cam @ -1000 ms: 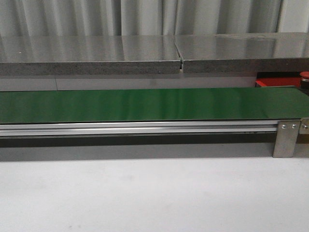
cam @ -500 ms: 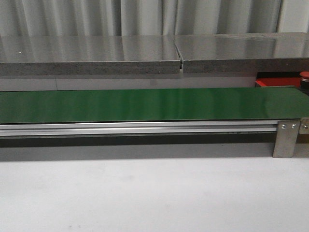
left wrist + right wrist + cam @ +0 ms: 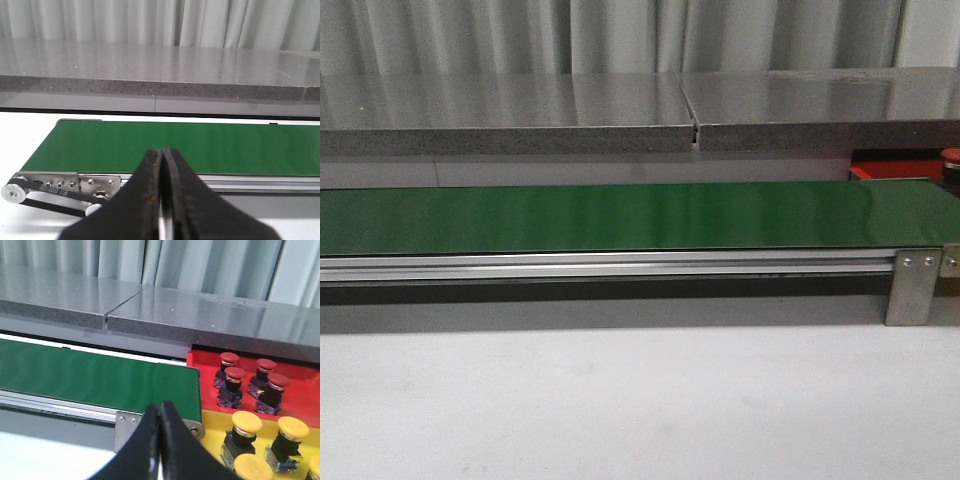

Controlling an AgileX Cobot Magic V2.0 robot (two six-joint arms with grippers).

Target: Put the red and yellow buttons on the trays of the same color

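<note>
Beyond right tool [image 3: 159, 412], tips together: red buttons [image 3: 248, 378] on red tray [image 3: 300, 395]. Left tool [image 3: 161, 156] together too.

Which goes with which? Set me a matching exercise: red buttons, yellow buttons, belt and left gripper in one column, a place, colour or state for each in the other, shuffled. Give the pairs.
Things
1. red buttons
2. yellow buttons
3. belt
4. left gripper

Place, colour or state
A. on the yellow tray
B. shut, holding nothing
C. on the red tray
D. green

Pairs: 1-C, 2-A, 3-D, 4-B
</note>
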